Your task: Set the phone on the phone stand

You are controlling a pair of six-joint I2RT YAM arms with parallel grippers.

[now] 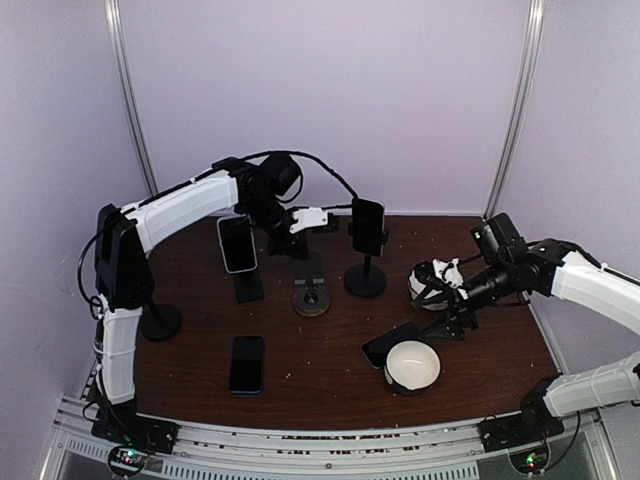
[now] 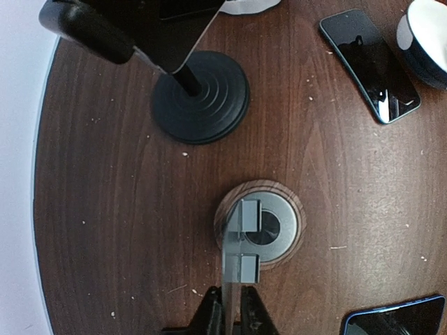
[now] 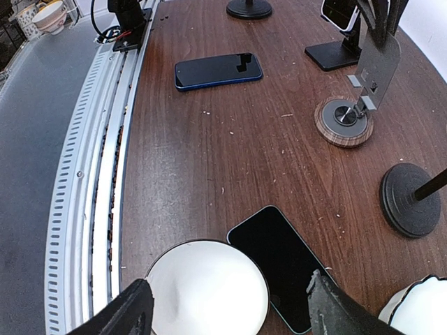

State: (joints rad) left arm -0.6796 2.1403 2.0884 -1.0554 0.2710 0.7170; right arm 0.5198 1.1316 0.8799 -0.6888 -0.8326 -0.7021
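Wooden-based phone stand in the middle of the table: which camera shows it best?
The right wrist view: the wooden-based stand shows whole at an angle, round base and tilted metal plate both clear. The left wrist view looks straight down, so the plate is nearly edge-on. The top external view shows it small and dark.

Near the table's centre stands a wooden-base stand [image 1: 312,298], a round wood disc with a grey metal plate rising steeply from it, the plate bare. At 1 o'clock a pole stand [image 1: 365,279] with a round black base carries a dark upright phone [image 1: 367,226] at its top. At 10 o'clock a black flat-base stand [image 1: 248,289] props a white-edged phone [image 1: 237,243], which leans back. At 9 o'clock stands another round-base stand [image 1: 160,322]. A blue-edged phone [image 1: 247,363] lies flat, screen up, at 8 o'clock. A black phone [image 1: 388,346] lies flat at 4 o'clock, turned diagonally.
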